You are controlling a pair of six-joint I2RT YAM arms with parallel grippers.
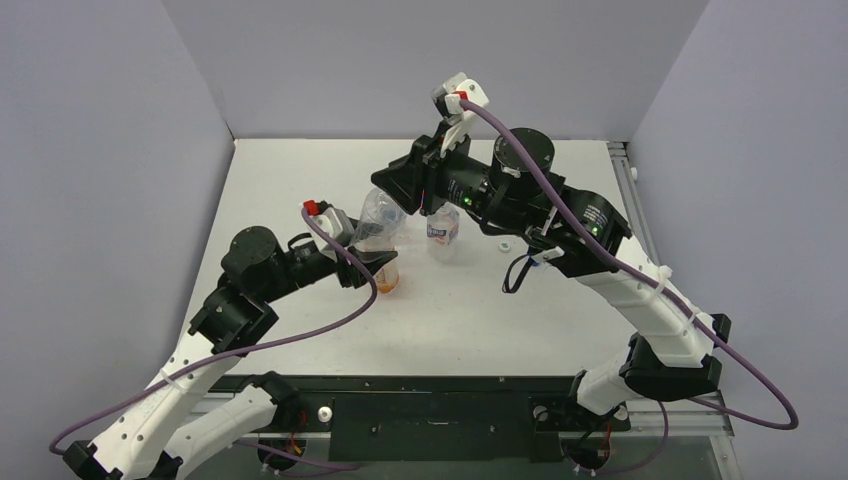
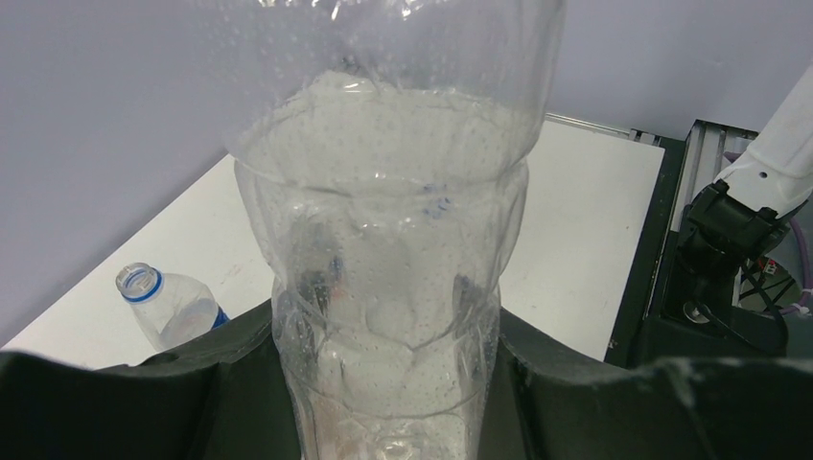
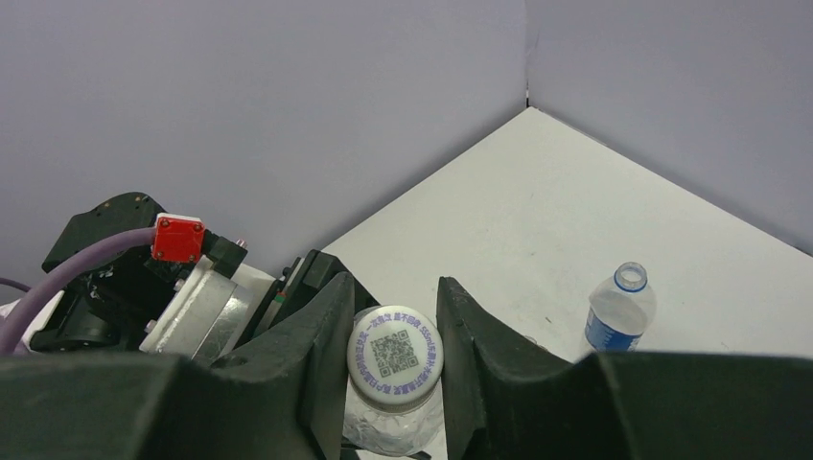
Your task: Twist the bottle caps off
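My left gripper (image 1: 372, 258) (image 2: 388, 383) is shut on the lower body of the plain clear bottle (image 1: 378, 218) (image 2: 383, 240) and holds it tilted above the table. Its white cap (image 3: 394, 356), printed with a QR code, sits between the fingers of my right gripper (image 1: 402, 192) (image 3: 393, 335), which press on both of its sides. The orange bottle (image 1: 388, 278) stands just behind the left gripper. The short blue-white label bottle (image 1: 443, 232) (image 2: 163, 307) (image 3: 618, 311) stands uncapped. The blue cap shows partly under the right arm.
A small white cap (image 1: 505, 246) lies on the white table (image 1: 560, 320) near the right arm's wrist. Grey walls close in the left, back and right sides. A black rail (image 1: 430, 405) runs along the near edge.
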